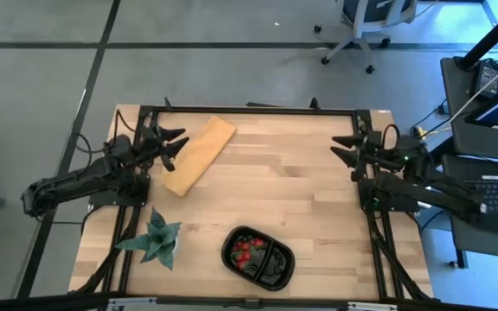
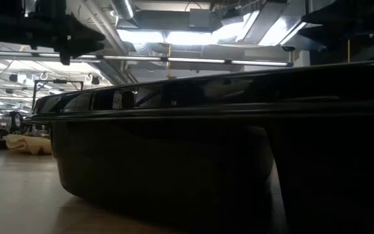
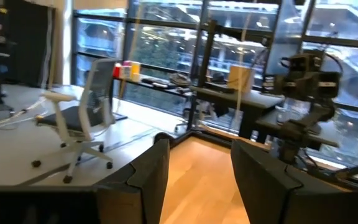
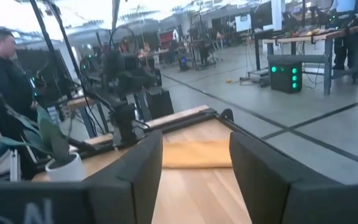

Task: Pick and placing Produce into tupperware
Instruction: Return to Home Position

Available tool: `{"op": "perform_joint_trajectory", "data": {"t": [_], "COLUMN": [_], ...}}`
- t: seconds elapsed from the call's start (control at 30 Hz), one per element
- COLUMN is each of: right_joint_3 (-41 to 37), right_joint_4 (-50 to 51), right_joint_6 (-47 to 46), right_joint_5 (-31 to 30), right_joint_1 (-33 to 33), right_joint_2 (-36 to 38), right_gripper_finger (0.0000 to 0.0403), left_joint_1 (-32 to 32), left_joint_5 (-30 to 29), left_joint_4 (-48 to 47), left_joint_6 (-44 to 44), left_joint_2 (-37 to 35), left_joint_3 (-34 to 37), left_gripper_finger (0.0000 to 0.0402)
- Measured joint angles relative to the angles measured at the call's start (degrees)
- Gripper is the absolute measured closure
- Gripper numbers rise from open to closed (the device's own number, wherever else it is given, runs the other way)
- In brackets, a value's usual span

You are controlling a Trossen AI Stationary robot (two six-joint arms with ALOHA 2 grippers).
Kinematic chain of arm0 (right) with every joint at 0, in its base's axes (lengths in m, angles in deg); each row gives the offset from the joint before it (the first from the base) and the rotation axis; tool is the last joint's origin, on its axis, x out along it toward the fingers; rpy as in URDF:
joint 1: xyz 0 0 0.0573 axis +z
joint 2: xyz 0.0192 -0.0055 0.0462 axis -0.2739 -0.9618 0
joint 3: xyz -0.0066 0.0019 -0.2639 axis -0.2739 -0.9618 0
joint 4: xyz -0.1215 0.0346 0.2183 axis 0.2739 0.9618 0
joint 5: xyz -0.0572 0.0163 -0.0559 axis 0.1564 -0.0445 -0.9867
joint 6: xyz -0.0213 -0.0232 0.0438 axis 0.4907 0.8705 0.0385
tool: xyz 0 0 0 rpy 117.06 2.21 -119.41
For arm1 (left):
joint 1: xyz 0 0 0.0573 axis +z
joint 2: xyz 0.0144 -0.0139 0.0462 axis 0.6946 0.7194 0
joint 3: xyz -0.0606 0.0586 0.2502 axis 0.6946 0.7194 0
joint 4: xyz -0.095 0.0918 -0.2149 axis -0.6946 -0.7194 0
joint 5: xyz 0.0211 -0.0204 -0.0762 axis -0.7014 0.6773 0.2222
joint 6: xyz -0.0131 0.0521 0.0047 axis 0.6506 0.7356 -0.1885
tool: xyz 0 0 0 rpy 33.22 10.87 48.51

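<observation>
The black tupperware [image 1: 258, 257] sits near the table's near edge, and its glossy wall [image 2: 174, 162] fills the low view. Red produce [image 1: 245, 250] lies in its left compartment. My left gripper [image 1: 174, 143] hovers open at the far left, beside a tan folded cloth [image 1: 199, 154]. In its wrist view the two fingers [image 3: 197, 180] have nothing between them. My right gripper [image 1: 345, 149] hovers open at the far right, and its fingers [image 4: 194, 174] are also empty. Both grippers point level toward the table's middle, far from the tupperware.
The tan folded cloth [image 4: 197, 153] lies flat at the far left. A green spiky plant [image 1: 156, 238] in a white pot [image 4: 64, 169] stands near the left front, beside the tupperware. A person [image 4: 2, 68] stands beyond the table. Bare wood lies between the arms.
</observation>
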Motion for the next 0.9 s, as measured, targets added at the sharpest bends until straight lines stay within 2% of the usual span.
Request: {"op": "perform_joint_trajectory", "data": {"t": [0.2,0.4,0.57,0.9], "right_joint_3": [-0.05,-0.05,0.07,-0.03], "right_joint_4": [4.66,8.44,9.56,10.44], "right_joint_6": [-1.97,-2.44,-1.18,-1.08], "right_joint_5": [-0.01,-0.56,-2.41,-3.49], "right_joint_1": [0.0,0.0,0.0,0.0], "right_joint_2": [5.99,11.86,11.49,11.77], "right_gripper_finger": [0.0215,0.0214,0.0214,0.0214], "left_joint_1": [0.0,0.0,0.0,0.0], "left_joint_5": [-4.29,-4.64,-5.39,-7.09], "left_joint_4": [-2.91,-7.02,-13.31,-15.58], "left_joint_6": [-1.3,-1.59,-1.64,-2.65], "left_joint_2": [-5.9,-11.37,-15.71,-15.72], "left_joint_3": [3.39,4.23,4.23,4.27], "left_gripper_finger": [0.0235,0.0235,0.0235,0.0235]}}
